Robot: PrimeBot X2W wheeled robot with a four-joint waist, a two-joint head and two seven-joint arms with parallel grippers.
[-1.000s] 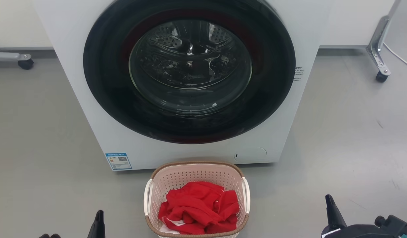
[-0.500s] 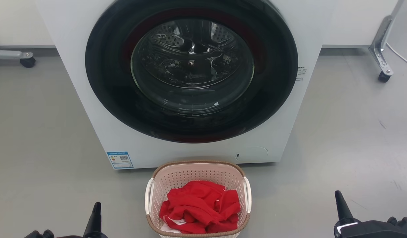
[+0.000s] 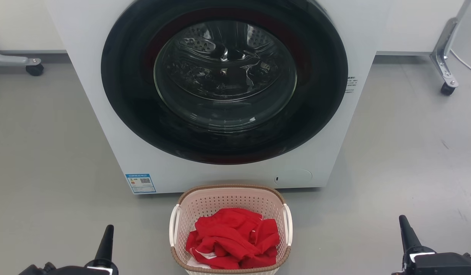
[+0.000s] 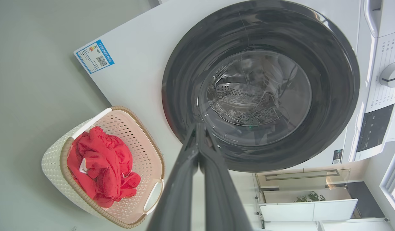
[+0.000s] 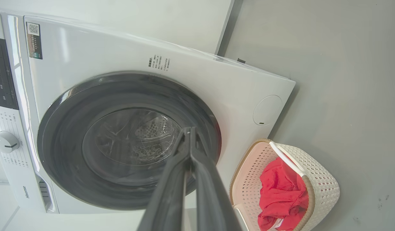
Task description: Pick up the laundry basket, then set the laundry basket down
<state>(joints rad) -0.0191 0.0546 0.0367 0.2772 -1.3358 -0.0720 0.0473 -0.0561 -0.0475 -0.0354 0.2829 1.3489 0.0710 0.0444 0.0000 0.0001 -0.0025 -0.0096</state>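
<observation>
A: Left side?

B: Left gripper sits low at the left of the head view. Its 2 fingers are pressed together, the tips meet in its wrist view, and nothing is between them. It's well apart from the basket.

A: Middle?

B: The laundry basket stands upright on the grey floor, just in front of the washing machine, below its round dark door. Red clothes are heaped inside. Both white handles are free, with no finger on either.

A: Right?

B: Right gripper is the same: 2 fingers closed on each other, pinching nothing, well apart from the basket on its other side.

A: Progress?

B: Can't settle it. The basket is on the floor between 2 empty grippers. That fits a basket waiting for its lift, and equally 1 lifted and put back down. My judgement is that this isn't the carry, since nothing is held. No mark on the floor tells me whether this spot is the pick-up place or the set-down place.
</observation>
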